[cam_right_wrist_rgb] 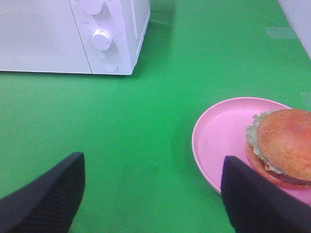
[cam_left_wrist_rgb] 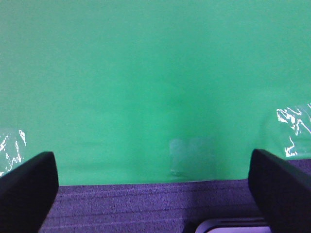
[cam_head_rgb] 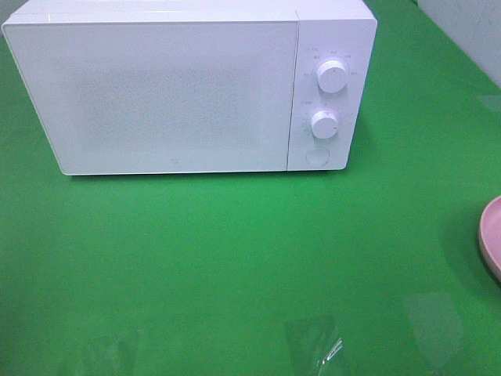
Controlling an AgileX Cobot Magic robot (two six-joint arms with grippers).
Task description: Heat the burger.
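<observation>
Meanwhile, the burger waits on its plate beside a closed microwave

Over on the green-covered table (cam_head_rgb: 235, 258), a boxy white microwave oven (cam_head_rgb: 188, 86) stands at the far side with its door shut. Two round white knobs (cam_head_rgb: 333, 76) sit one above the other on its right-hand panel, and a round white button (cam_head_rgb: 316, 155) lies below them.

From the high camera, only a sliver of the round pink plate (cam_head_rgb: 492, 235) shows at the right edge of the table, well apart from the microwave. Neither arm appears in that view.

The right wrist view shows more. The round burger with its golden-brown domed bun, ruffled green lettuce and orange-brown patty (cam_right_wrist_rgb: 282, 148) rests on the pink plate, set toward one side of it and leaving a bare stretch of pink on the side nearer the microwave. The right tool (cam_right_wrist_rgb: 153, 194) hangs above the green surface with its two dark fingers (cam_right_wrist_rgb: 46, 196) spread wide; it grips nothing, and the plate lies just beside one finger.

The left tool (cam_left_wrist_rgb: 155, 189) also stands wide open and empty, its dark fingers (cam_left_wrist_rgb: 26, 191) at either side over the near edge of the green cover, where a purple-grey strip (cam_left_wrist_rgb: 146, 204) shows. Wrinkled clear tape (cam_left_wrist_rgb: 294, 128) glints on the cover.
</observation>
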